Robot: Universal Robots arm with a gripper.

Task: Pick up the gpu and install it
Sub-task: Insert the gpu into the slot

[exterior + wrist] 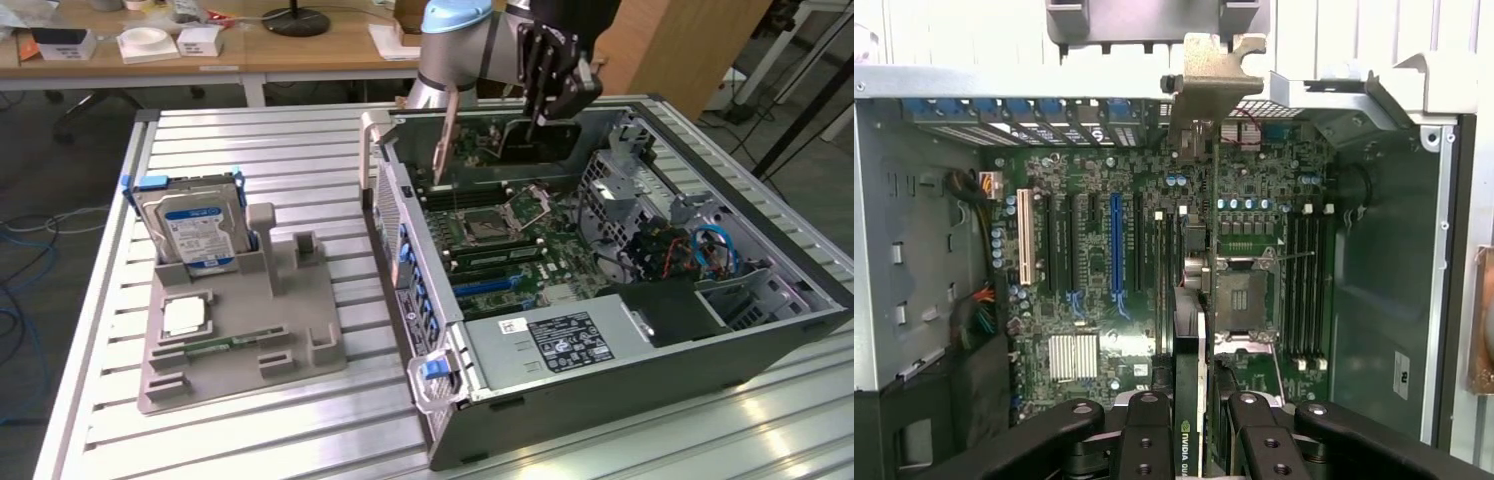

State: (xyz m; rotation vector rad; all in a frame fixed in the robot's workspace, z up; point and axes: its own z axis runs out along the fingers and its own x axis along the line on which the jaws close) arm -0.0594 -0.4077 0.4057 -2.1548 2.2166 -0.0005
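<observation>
A ribbed, bare-metal tabletop (pixel 267 140) carries one open computer case (pixel 627 400), a dark steel box lying on its side with its green main board (pixel 534 250) facing up. Just beside it, toward the exterior view's left, lies one flat grey moulded holder (pixel 240 340). One silver hard drive (pixel 198 232) with a blue label stands upright in it, and one small square silver chip (pixel 184 316) lies flat on it.

One arm reaches down over the far end of the case. Its black fingers (pixel 534 118) are closed partway onto the upper edge of the gpu (pixel 483 142), a thin card held on edge inside the case above the main board. Its slim metal bracket stands at the case's rear wall. Whether its lower edge touches a slot cannot be told.

The wrist view looks straight down the card (pixel 1204 300) and shows its bent bracket tab, the fingers (pixel 1189 440) gripping both of its faces, and a green logo between them. It also shows detail on the main board (pixel 1084 290): one white slot (pixel 1024 235), one long blue slot (pixel 1116 250) and one finned silver heat sink (pixel 1072 357).
</observation>
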